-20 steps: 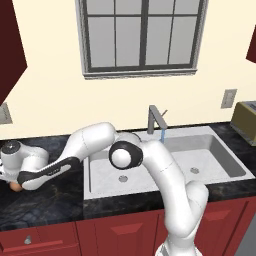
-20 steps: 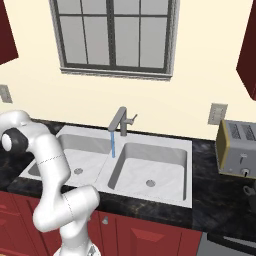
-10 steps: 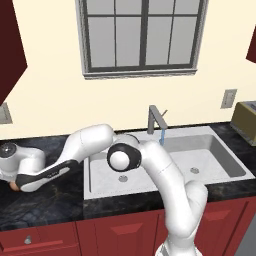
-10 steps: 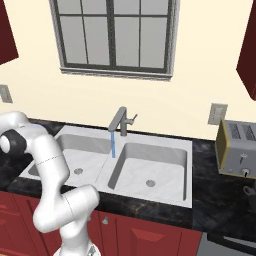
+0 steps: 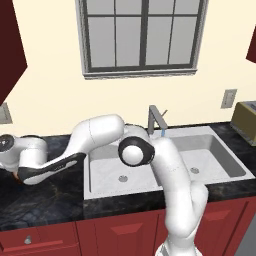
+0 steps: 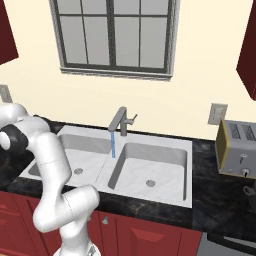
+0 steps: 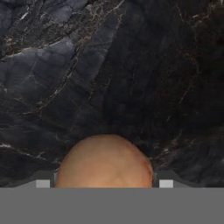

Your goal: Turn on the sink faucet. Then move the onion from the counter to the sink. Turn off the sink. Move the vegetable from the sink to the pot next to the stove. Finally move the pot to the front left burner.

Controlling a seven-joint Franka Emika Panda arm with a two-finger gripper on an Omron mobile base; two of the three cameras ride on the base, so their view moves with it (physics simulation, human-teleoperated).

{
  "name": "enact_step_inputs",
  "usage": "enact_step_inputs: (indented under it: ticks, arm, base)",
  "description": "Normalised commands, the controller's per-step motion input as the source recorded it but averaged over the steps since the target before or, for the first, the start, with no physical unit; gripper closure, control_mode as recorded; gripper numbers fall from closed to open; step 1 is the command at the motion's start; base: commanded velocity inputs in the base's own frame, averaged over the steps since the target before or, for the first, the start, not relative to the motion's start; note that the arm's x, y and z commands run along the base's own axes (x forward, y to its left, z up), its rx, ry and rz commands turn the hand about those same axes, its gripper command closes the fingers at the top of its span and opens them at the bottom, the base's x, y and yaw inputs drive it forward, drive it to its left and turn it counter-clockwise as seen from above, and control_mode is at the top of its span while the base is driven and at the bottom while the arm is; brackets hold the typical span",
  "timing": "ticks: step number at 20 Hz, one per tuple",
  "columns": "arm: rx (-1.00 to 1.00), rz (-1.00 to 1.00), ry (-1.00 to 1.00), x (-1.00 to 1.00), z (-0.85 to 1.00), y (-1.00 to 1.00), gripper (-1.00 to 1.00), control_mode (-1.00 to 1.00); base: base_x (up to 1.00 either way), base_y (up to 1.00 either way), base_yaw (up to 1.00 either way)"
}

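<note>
The tan-orange onion point(image 7: 105, 162) is held just above the black counter point(image 7: 131, 65) and fills the gap between my gripper's point(image 7: 104, 183) two fingertips, which press on its sides. In the left base view the arm stretches far left over the counter point(image 5: 45, 200), and the gripper point(image 5: 19, 174) is low at the edge of the picture, with a sliver of onion point(image 5: 17, 176) under it. The grey sink faucet point(image 5: 155, 117) point(image 6: 120, 120) stands behind the sink point(image 5: 107, 172) point(image 6: 150, 165). A thin blue stream of water point(image 6: 113, 145) runs from its spout.
A grey toaster point(image 6: 237, 147) point(image 5: 245, 122) stands on the counter to the right of the sink. A window sits above the faucet, and dark red cabinets run below the counter edge.
The jaws have drawn in slightly onto the onion. The arm and hand have risen, lifting the onion, and the water keeps running.
</note>
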Motion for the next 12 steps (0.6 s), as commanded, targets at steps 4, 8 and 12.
enact_step_inputs:
  ticks: [4,8,12]
  arm:
    - [0.01,-0.06,-0.1,-0.2,0.62,-0.5,1.0,-1.0]
    - [0.02,-0.07,-0.1,-0.18,0.52,-0.58,1.0,-1.0]
    - [0.02,-0.09,-0.07,-0.17,0.4,-0.7,1.0,-1.0]
  base:
    - [0.0,0.0,0.0]
    - [0.0,0.0,0.0]
    - [0.0,0.0,0.0]
